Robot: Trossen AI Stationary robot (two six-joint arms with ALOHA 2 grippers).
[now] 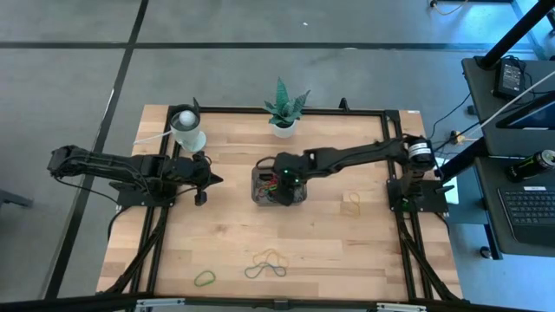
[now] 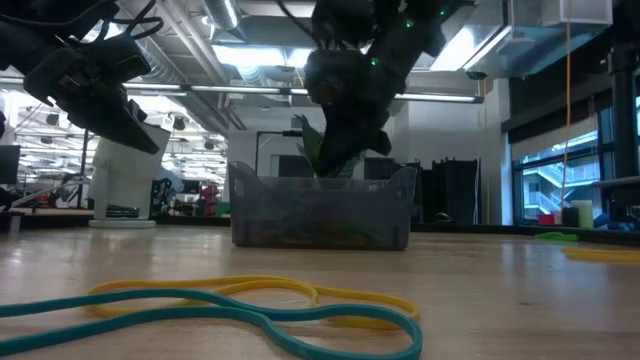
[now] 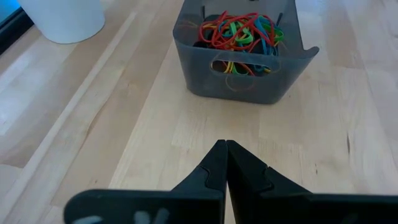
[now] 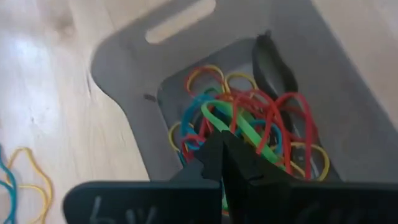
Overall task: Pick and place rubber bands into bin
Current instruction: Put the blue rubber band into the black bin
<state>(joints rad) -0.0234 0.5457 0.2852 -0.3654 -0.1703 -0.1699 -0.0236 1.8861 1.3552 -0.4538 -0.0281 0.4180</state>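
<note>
Rubber bands (image 4: 249, 127) in bin (image 4: 348, 118); right gripper (image 4: 222, 152) fingers closed above.

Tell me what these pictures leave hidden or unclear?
- High view: the right gripper covers most of the bin, hiding its contents.
- Right wrist view: whether the shut fingers pinch the green band is unclear.
- Low view: frosted walls blur the rubber bands inside.

My dark two-finger right gripper (image 4: 222, 144) points steeply downward, fingers pressed together at the tips, the arm stretched far out behind it. My left gripper (image 3: 225, 147) slants downward, fingers closed, arm folded behind.
</note>
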